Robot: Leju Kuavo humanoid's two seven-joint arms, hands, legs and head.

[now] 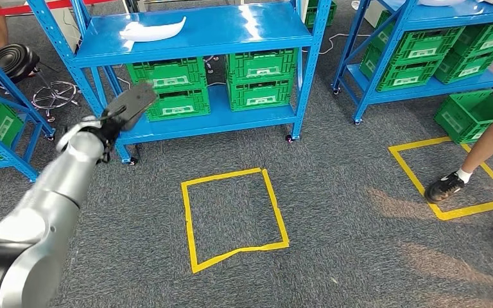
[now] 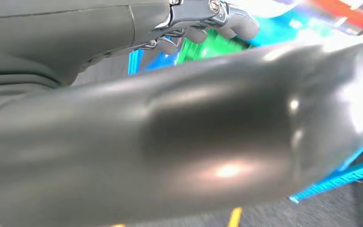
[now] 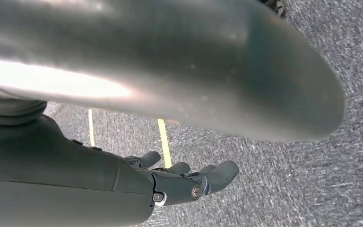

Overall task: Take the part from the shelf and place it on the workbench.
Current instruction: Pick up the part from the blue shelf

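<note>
Grey carpet marked with yellow tape squares (image 1: pixel 234 218) runs up to a blue steel shelving rack (image 1: pixel 199 70). Raised towards it, the left hand (image 1: pixel 128 106) holds nothing, its fingers apart; the right hand (image 3: pixel 184 182) hangs loose and empty over the floor. Nothing is done yet: the white curved plastic part (image 1: pixel 153 30) lies untouched on the rack's top shelf, within reach. Green slatted plastic crates (image 1: pixel 212 86) fill the lower shelves; a person's leg and dark shoe (image 1: pixel 446 186) stand to the right.
</note>
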